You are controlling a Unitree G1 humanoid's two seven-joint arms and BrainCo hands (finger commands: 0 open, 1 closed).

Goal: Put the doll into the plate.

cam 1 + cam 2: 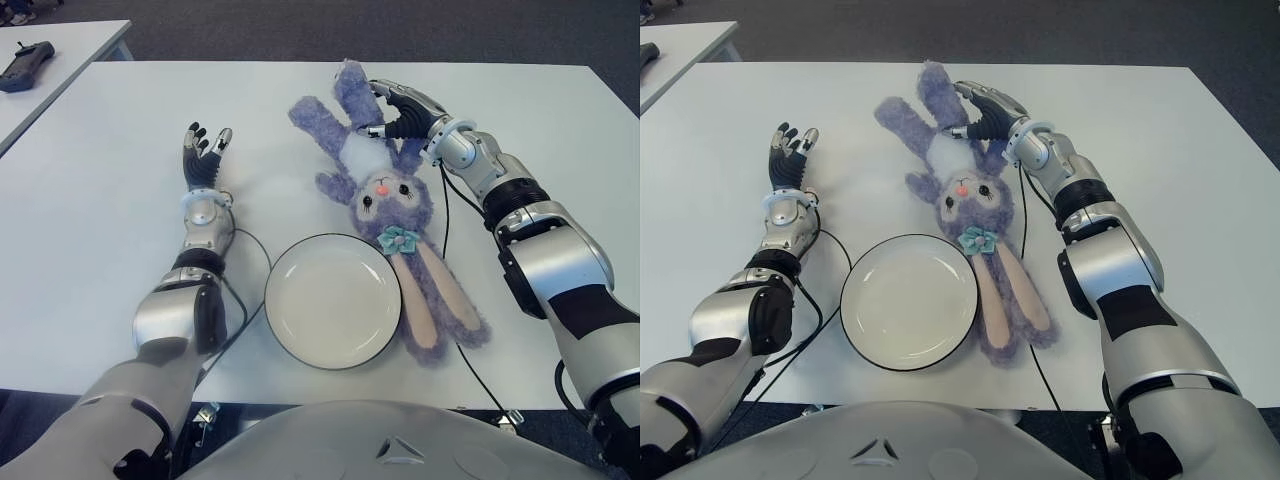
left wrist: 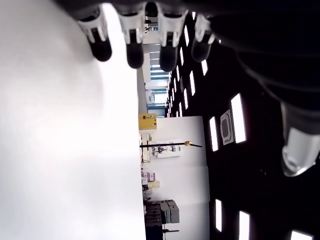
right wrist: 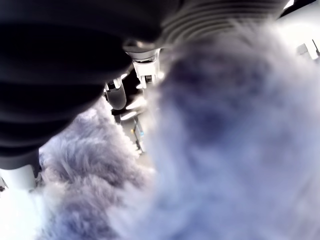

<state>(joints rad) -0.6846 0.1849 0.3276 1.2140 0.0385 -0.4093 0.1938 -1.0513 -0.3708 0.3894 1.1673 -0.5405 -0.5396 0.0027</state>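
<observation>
— White tabletop (image 1: 90, 200): where's the doll (image 1: 385, 195)?
— Just right of the plate (image 1: 333, 299), lying flat, not in it.
— Hands?
— Right hand (image 1: 395, 112) fingers clamped on its body; left hand (image 1: 203, 150), left of the plate, fingers apart.

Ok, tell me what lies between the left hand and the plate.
Bare table and a thin black cable, in both eye views; nothing else.

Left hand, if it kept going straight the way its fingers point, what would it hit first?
Probably nothing: the left hand, fingers open and empty, points away from the robot across bare table, left of the doll. The way looks free to the far edge.
</observation>
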